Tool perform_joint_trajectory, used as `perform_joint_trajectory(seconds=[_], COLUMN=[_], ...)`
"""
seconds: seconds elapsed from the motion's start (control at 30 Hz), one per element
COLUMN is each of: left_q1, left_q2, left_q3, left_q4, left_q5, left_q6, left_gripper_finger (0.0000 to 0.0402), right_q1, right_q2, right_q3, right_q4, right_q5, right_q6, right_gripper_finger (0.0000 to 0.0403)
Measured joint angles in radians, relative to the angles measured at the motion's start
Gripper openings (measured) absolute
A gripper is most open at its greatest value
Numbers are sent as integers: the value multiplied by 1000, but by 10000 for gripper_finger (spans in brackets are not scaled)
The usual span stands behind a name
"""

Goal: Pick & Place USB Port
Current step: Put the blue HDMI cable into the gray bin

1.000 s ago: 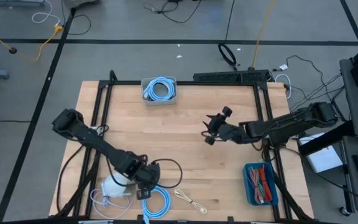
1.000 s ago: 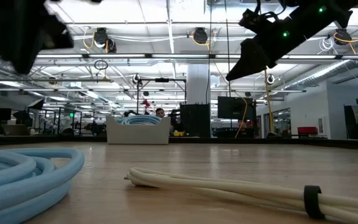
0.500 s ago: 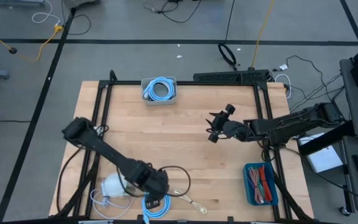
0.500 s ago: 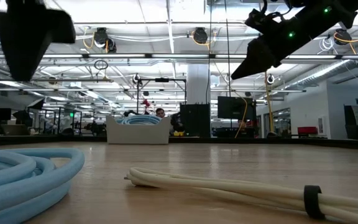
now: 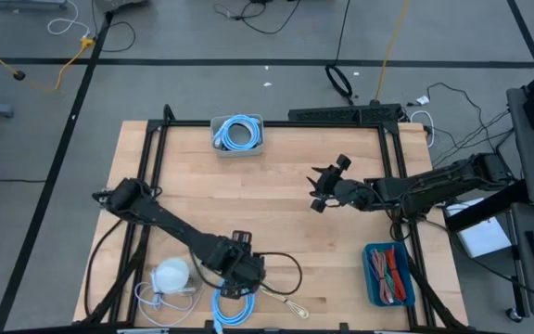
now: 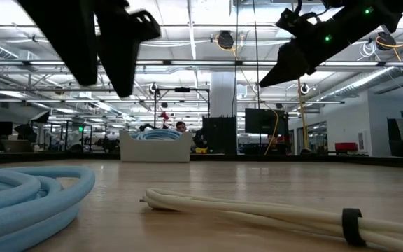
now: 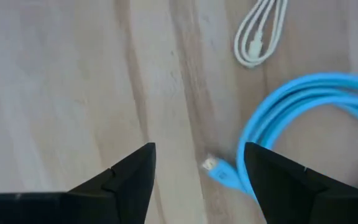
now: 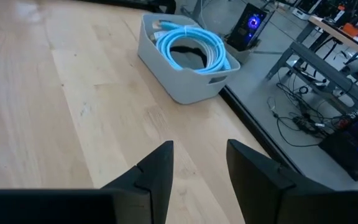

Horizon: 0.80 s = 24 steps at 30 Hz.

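White bundle [image 5: 171, 276]: a pale rounded lump with thin white cord trailing from it, at the table's [image 5: 276, 232] near left corner, just left of the left arm's wrist.
Left end effector [image 5: 240, 278]: low over the near edge of the table, above the blue cable and close beside the cream one; the left wrist view shows its two dark fingers [image 7: 129, 177] spread apart with bare wood between them, holding nothing.
Blue cable [image 5: 231, 303]: a coil lying flat at the near edge; its clear-tipped plug [image 7: 211, 165] rests on the wood between the open fingers in the left wrist view, untouched. In the low view it fills the near left.
Cream cable [image 5: 284, 301]: a thin folded USB lead, banded with a dark tie [image 6: 350, 218] in the low view, lying just right of the blue coil and apart from it.
Grey bin [image 5: 237, 135]: at the far edge, left of centre, with another blue coil [image 8: 191, 45] inside it.
Right end effector [image 5: 325, 189]: raised well above the table's right-centre, pointing toward the bin; its fingers [image 8: 160, 171] stand parted and empty.
Blue tray [image 5: 389, 273]: on the table, at its near right corner, filled with red, green and other mixed cables.
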Motion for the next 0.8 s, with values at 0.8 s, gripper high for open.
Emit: perform_joint_trajectory(seconds=[0.8], left_q1=[-28], left_q2=[61], left_q3=[-3], left_q4=[31], left_q5=[203], left_q6=[50], left_gripper_finger=[252], right_q1=[-57], right_q2=[0], right_q3=[-55], right_q4=[0], right_q5=[0], right_q6=[59], right_gripper_finger=[141])
